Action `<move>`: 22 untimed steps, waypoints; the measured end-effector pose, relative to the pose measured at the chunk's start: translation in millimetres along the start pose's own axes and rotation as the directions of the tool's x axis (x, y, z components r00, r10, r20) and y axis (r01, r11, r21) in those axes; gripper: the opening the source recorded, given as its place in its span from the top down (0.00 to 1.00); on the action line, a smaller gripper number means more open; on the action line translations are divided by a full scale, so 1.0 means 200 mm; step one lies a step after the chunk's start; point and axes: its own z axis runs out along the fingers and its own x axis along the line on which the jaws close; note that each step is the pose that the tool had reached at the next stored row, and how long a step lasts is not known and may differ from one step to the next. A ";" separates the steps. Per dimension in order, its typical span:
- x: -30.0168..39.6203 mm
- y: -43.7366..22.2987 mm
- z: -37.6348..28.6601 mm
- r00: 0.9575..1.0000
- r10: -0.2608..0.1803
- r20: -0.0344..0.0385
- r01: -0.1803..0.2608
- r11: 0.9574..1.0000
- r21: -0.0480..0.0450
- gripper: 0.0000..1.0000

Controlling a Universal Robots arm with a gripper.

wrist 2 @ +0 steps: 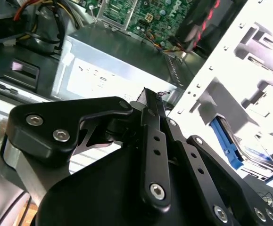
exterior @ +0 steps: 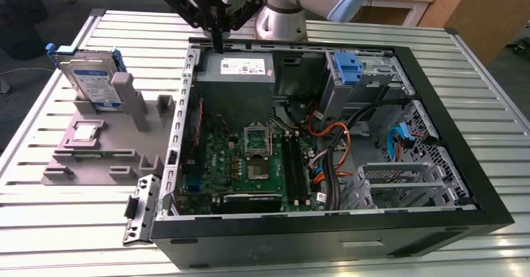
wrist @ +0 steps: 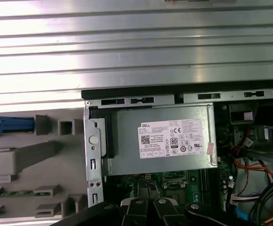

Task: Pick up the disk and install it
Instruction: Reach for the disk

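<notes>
The slatted metal table [exterior: 49, 227] carried an open computer case [exterior: 331, 243] nearest the onlooker. At the case's ten o'clock in the exterior view, the disk [exterior: 89, 81] stood upright in a grey fixture [exterior: 91, 159], untouched. Farther off, at eleven o'clock, the gripper [exterior: 217, 46] hung over the power supply [exterior: 240, 72], clenched on nothing. Judgement: a clean pick required it released wide and squared to the disk's upright edges.

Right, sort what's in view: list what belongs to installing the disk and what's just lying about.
Belongs to the job:
- the disk, upright in the grey holder
- the gripper, jaws together, near the power supply box
- the open computer case

Just lying about:
- the processor chip, on the same holder
- the motherboard
</notes>
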 end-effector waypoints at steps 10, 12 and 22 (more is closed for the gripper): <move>0.104 -0.006 -0.002 1.000 0.000 0.001 0.000 1.000 0.000 0.89; 0.109 -0.007 -0.003 1.000 0.000 0.001 0.000 1.000 0.000 0.89; 0.138 -0.009 -0.003 1.000 0.000 0.001 0.000 1.000 0.000 0.89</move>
